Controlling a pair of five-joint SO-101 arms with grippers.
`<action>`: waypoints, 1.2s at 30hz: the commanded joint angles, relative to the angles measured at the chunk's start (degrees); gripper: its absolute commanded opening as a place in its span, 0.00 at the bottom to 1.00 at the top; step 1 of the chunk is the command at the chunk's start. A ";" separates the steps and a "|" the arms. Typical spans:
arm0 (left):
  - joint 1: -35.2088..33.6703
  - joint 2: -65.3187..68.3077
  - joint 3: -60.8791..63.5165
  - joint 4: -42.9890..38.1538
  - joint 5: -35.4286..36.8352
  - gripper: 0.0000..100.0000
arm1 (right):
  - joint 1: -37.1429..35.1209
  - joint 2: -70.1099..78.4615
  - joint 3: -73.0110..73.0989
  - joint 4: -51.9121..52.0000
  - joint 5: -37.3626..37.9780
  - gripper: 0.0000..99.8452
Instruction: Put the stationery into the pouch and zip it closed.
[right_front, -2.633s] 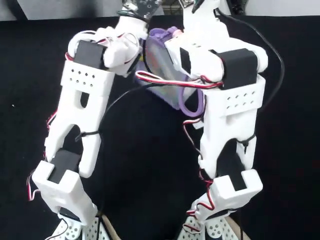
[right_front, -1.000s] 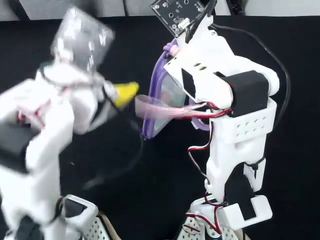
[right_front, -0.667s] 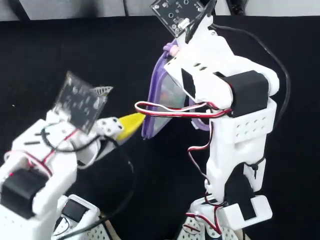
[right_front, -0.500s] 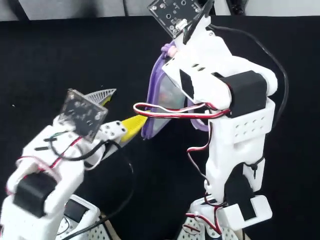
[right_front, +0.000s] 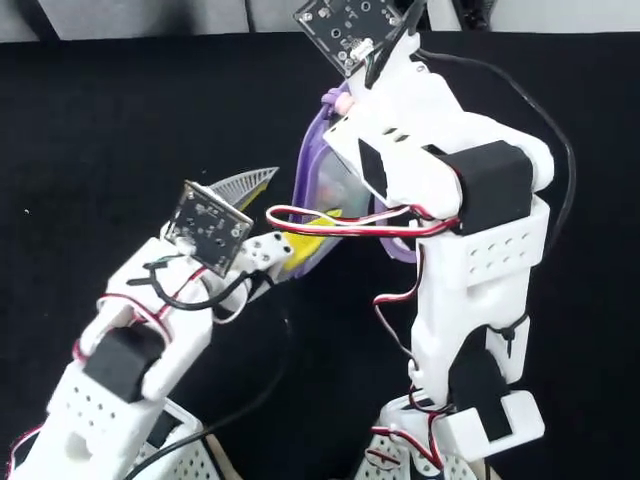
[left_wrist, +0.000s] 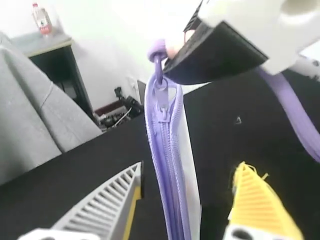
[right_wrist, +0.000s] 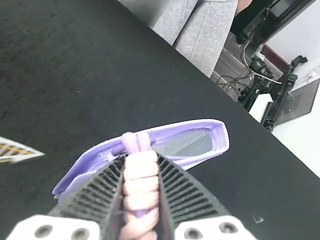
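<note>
Pouch (right_front: 322, 190) suspended on edge above the black table (right_front: 150, 100), hanging from the right gripper (right_wrist: 141, 162), which is clamped on the pink pull tab (right_wrist: 141, 192) at the pouch's upper end. The left gripper (left_wrist: 190, 167) stands open, its grey finger (left_wrist: 112, 202) on one side of the pouch and its yellow finger (left_wrist: 255, 200) on the other, neither visibly pressing the fabric. The purple zipper (left_wrist: 167, 165) runs down between them from the slider (left_wrist: 161, 87) just below the right jaws. How far the zipper is drawn, and whether the stationery lies inside, cannot be told from these views.

The step in hand appears to be anchoring the pouch body so that the zip can be drawn. To do it well, the left fingers should probably close on the fabric beside the zipper track rather than across the teeth, low enough to leave the slider free travel. The grip should be firm before the right arm pulls, and the pull should follow the line of the zipper; a sideways tug could twist the hanging pouch or slip the tab from the jaws.
</note>
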 joint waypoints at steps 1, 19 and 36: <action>-0.04 4.84 0.40 -5.71 0.53 0.29 | -0.79 -3.03 -0.48 1.58 0.09 0.01; -0.22 25.93 -9.54 -7.12 0.70 0.28 | -0.79 -3.03 0.66 1.14 0.09 0.01; -0.04 25.76 -10.15 -3.25 0.70 0.03 | 1.14 -2.86 0.75 0.18 0.44 0.01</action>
